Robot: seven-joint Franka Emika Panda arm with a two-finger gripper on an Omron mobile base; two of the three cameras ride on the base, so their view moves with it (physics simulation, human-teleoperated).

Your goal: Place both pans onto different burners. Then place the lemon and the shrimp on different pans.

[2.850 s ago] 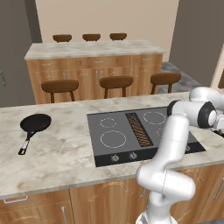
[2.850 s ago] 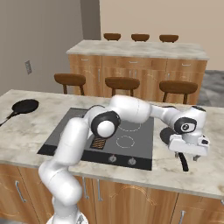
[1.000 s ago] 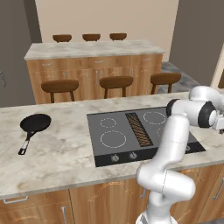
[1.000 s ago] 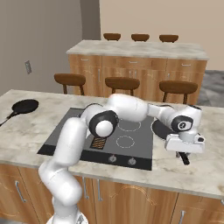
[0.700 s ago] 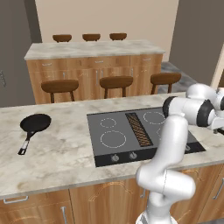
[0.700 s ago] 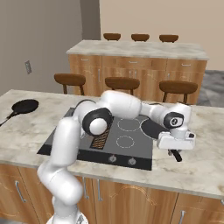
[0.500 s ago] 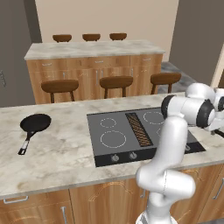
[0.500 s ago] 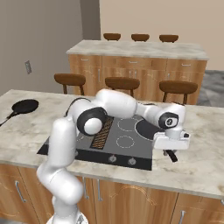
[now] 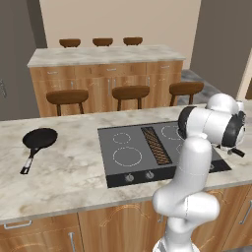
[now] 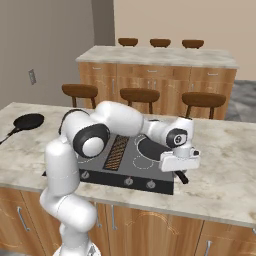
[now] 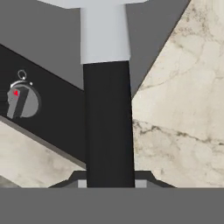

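Gripper (image 10: 181, 174) is clamped on the handle (image 11: 108, 127) of pan 1 (image 10: 152, 146); in the hand view the black handle runs straight up between the fingertips, so the jaws are nearly closed around it. Pan 1 sits over the right side of the cooktop (image 10: 100, 167), its bowl above the back-right burner (image 10: 145, 161) area; can't tell if it's touching the glass or just above it. From the left base view the arm's own forearm blocks most of that pan, with just the handle end (image 9: 237, 152) poking out right of the wrist. Pan 2 (image 9: 39, 139) lies on the counter (image 9: 69, 182) well left of the cooktop, handle toward the front edge, untouched. Left burners (image 9: 127, 156) and the brown grille (image 9: 155, 145) are bare. 1 knob (image 11: 22, 101) with a red mark shows beside the handle in the hand view; the knobs line the cooktop's front strip (image 9: 138, 176). 3 stools (image 9: 129, 92) stand at the island (image 9: 106, 55) behind. Vs 2.9 s ago: the wrist and pan 1 have swung left from the counter right of the cooktop to over its right burners; pan 2 hasn't moved.
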